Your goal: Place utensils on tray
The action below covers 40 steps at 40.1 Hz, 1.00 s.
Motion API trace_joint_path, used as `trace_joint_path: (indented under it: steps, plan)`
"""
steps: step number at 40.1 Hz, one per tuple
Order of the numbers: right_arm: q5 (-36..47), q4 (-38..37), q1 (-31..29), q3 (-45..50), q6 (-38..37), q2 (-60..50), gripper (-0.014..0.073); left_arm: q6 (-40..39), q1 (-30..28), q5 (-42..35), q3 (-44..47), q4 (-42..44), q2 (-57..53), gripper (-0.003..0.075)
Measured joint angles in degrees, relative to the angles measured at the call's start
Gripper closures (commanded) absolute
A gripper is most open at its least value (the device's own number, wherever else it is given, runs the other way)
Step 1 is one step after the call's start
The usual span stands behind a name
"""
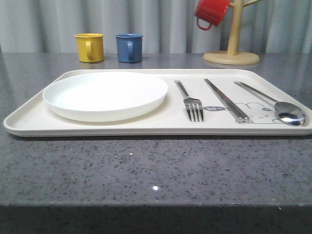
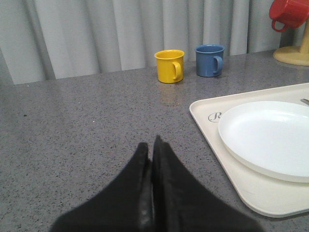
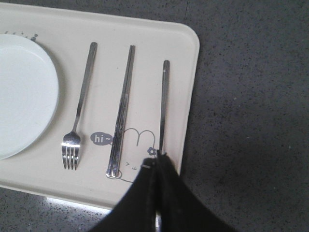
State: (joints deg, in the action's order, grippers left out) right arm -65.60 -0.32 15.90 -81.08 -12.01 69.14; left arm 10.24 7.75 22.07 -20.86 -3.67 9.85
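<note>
From the front, a dark grey speckled countertop (image 1: pixel 156 165) carries the cream tray (image 1: pixel 29 122), with the white plate (image 1: pixel 105 95) on its left half and, to the right in order, the fork (image 1: pixel 190 101), the chopsticks (image 1: pixel 226 100) and the spoon (image 1: pixel 278 105), all lying flat and apart from each other. Behind the tray stand a yellow mug (image 1: pixel 89 47) and a blue mug (image 1: pixel 129 47); a red mug (image 1: pixel 210 12) hangs on a wooden stand (image 1: pixel 231 48), and pale grey curtains (image 1: pixel 44 22) close off the back. In the left wrist view, the left gripper (image 2: pixel 152 154) is pressed closed with nothing in it, above bare counter beside the tray. In the right wrist view, the right gripper (image 3: pixel 157 166) is also closed and empty, hanging over the spoon's bowl end.
</note>
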Motion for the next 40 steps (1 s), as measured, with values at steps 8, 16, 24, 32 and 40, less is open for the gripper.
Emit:
trace_joint_path:
  steps: [8,16,24,32,40]
  plan:
    - [15.1,-2.71,0.0,21.08,0.03,-16.16,0.0662,0.0,0.0,0.0,0.0,0.0,0.0,0.0739]
    - [29.66,-5.35,0.0,42.04,0.13,-33.7,0.0662,0.0,0.0,0.0,0.0,0.0,0.0,0.0739]
    - [35.71,-7.08,0.0,56.24,0.13,-50.04,0.0662,0.0,0.0,0.0,0.0,0.0,0.0,0.0739]
    - [36.72,-7.23,0.0,60.38,0.13,-58.46,0.0662,0.0,0.0,0.0,0.0,0.0,0.0,0.0739]
    - [37.36,-7.27,0.0,60.6,0.13,-59.52,0.0662,0.0,0.0,0.0,0.0,0.0,0.0,0.0739]
